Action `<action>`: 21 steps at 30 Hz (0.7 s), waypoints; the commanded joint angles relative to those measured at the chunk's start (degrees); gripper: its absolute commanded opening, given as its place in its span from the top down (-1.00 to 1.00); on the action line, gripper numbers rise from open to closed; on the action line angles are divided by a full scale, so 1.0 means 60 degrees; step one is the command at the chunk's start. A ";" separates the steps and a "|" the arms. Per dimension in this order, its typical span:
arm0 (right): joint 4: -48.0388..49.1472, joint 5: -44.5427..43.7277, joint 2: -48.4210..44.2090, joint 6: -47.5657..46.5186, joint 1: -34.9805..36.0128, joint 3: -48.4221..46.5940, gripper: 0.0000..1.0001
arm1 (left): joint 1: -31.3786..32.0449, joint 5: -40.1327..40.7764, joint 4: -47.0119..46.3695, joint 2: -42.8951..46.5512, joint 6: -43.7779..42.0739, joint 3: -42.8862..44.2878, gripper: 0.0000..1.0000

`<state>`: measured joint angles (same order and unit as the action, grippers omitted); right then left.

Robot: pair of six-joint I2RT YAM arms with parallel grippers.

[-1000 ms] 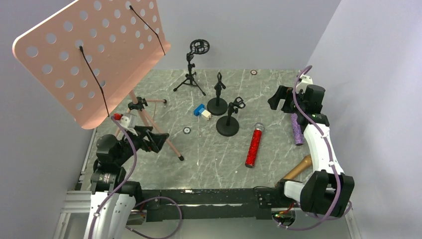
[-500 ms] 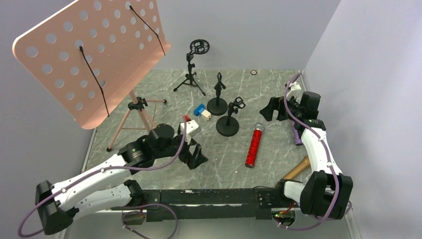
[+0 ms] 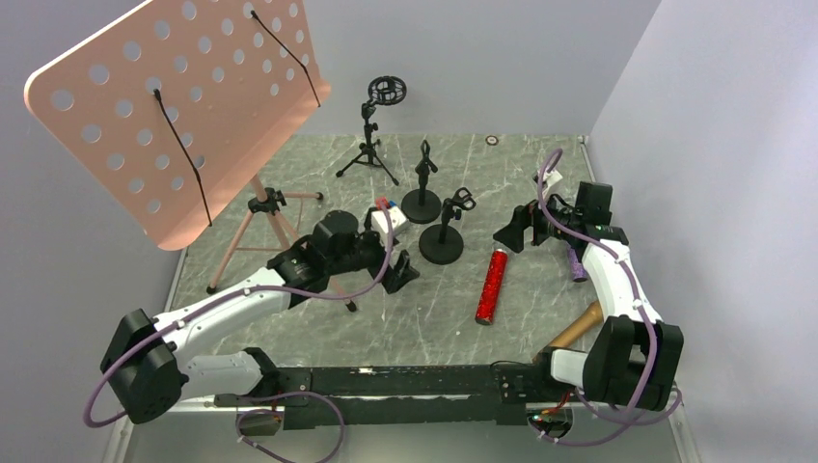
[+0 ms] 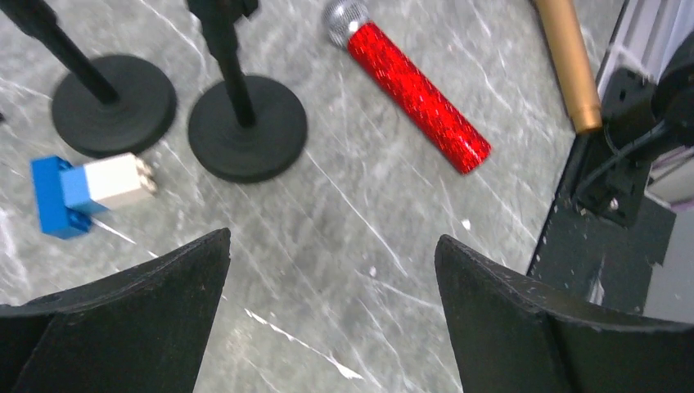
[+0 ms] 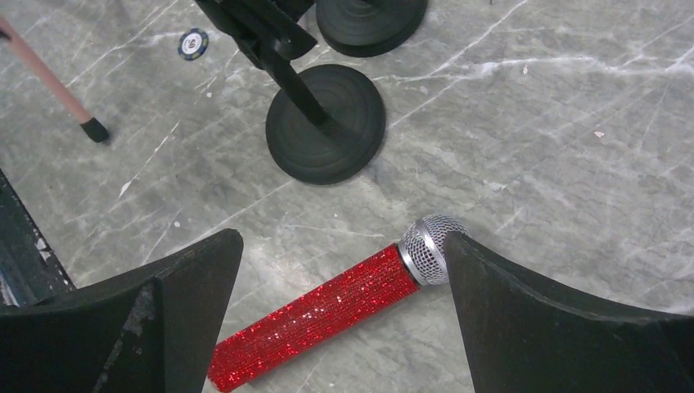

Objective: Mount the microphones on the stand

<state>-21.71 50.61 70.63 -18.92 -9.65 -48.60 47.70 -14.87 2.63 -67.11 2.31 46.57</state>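
Left fingers (image 4: 139, 319): spread wide, pinching nothing, hanging over bare grey bench (image 4: 385, 246). Just ahead, from the wrist, a blue-and-white block (image 4: 82, 188) lying beside two black stands, the nearer round-base stand (image 4: 245, 127) and the farther round-base stand (image 4: 114, 102), both upright, bases close together.

Right fingers (image 5: 556, 319): likewise spread wide, gripping nothing. Framed between them, the red microphone (image 5: 327, 307), flat on the bench, silver grille close by one finger. Probably no contact, though hard to judge from that angle. From above, poised just beyond the grille end, with the nearer round-base stand just to the left. A small round chip (image 5: 193, 42) on the bench past that stand's base.

Gold microphone (image 3: 577, 326): lying near the right arm's base, partly hidden behind the arm. Purple microphone (image 3: 576, 258): flat by the bench's right edge, also partly covered by the arm. All three apart from the stands.

Farther back, a tripod stand (image 3: 369, 145) with a ring mount, upright near the rear wall. Far left, a pink perforated music stand (image 3: 174, 106) on splayed legs.
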 commanded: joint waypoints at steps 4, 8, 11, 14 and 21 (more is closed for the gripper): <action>0.0087 0.0176 -0.0023 0.0185 0.0085 -0.0442 -1.00 | -0.0989 -0.1583 -0.1993 -0.0030 -0.0112 -0.0115 -0.99; 0.0083 0.0074 0.0301 0.0973 0.0085 -0.0641 -1.00 | -0.1011 -0.1601 -0.2123 -0.0282 0.0315 -0.0056 -0.99; -0.0054 -0.0278 0.0698 0.1635 0.0074 -0.0874 -1.00 | -0.0996 -0.1286 -0.2113 -0.0552 0.1167 0.0018 -0.99; -0.0316 -0.0493 0.1317 0.2173 0.0035 -0.1215 -0.99 | -0.0535 -0.0298 -0.0960 -0.1036 0.2174 0.0734 -0.99; 0.0356 -0.1478 0.1346 0.2959 -0.0006 -0.1016 -0.99 | 0.1373 0.1922 -0.0818 -0.2206 0.4687 0.1233 -0.99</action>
<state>-23.05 45.43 80.44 -5.69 -9.34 -53.93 52.21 -11.66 -2.81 -77.43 17.89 50.96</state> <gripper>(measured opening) 0.995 0.994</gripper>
